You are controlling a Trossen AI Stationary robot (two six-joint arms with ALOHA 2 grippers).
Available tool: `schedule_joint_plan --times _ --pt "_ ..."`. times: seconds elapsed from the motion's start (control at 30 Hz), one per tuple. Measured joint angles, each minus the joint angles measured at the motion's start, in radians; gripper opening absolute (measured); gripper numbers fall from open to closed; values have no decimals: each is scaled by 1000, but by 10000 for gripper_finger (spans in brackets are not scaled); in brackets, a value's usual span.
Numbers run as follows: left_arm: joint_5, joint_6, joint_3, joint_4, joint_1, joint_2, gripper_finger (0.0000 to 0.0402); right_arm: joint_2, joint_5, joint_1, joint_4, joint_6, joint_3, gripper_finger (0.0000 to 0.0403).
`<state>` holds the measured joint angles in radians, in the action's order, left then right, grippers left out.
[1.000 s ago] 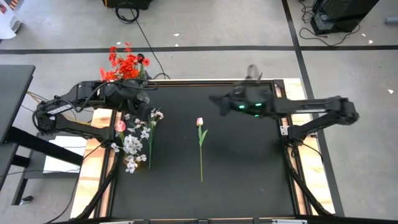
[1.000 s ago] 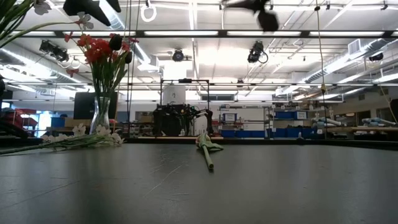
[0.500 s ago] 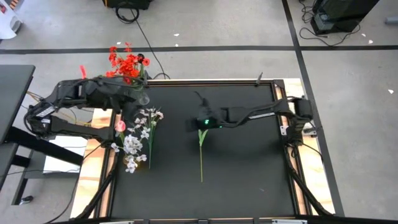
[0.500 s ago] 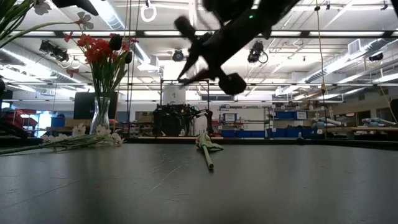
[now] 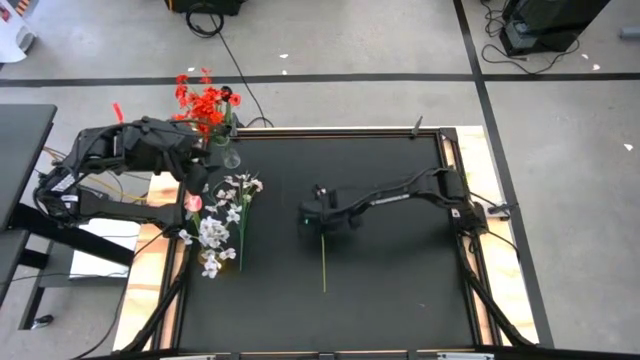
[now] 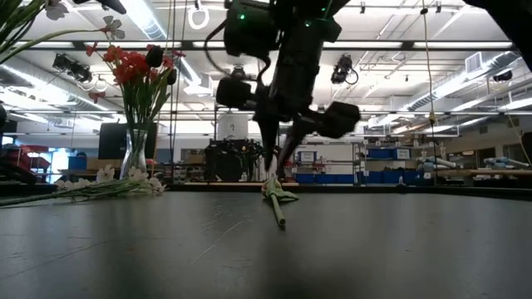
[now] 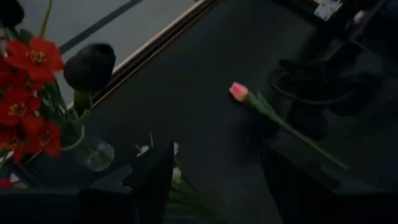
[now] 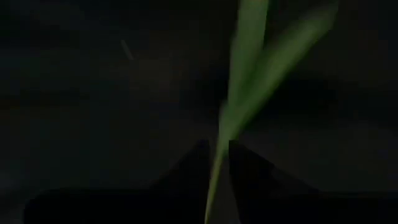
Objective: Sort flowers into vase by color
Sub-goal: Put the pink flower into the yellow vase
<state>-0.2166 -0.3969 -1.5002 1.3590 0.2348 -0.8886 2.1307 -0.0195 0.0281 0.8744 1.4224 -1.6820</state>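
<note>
Your table point(image 5: 390, 290) was black. Your right gripper point(image 5: 318, 217) was down over the pink tulip point(image 7: 239, 91) lying mid-table, its fingers point(image 8: 186, 168) narrowly astride the stem, seemingly not clamped. Your left gripper point(image 7: 211, 180) hung spread by the vase point(image 5: 230, 157) of red flowers point(image 5: 205, 103); white flowers point(image 5: 215, 232) lay at the table's left.

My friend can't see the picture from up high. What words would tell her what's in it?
Seen from above, the right gripper is down over a tulip lying mid-table, its fingers either side of the stem. At the table's left edge, white flowers and another pink tulip lie by a vase of red flowers, with the left gripper above them.
</note>
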Motion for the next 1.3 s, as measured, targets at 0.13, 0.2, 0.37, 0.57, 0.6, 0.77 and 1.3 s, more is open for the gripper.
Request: schedule_joint_plan --times 0.13,0.2,0.37,0.57,0.6,0.77,1.3 --pt "1 40 0 57 0 3 242 29 -34 35 8 56 -1 99" --pt "1 70 0 70 0 2 242 43 -29 37 5 72 -1 122" --pt "1 148 1 69 0 1 242 46 49 26 -7 82 -1 187" --pt "1 254 1 59 0 -1 242 46 109 -9 -61 49 -1 216" --pt "1 260 1 59 0 -2 242 46 109 -12 -56 59 -1 214" --pt "1 263 1 60 0 1 242 46 74 -16 -54 112 34 197" --pt "1 337 1 53 0 -2 242 58 62 -29 -93 3 69 40"
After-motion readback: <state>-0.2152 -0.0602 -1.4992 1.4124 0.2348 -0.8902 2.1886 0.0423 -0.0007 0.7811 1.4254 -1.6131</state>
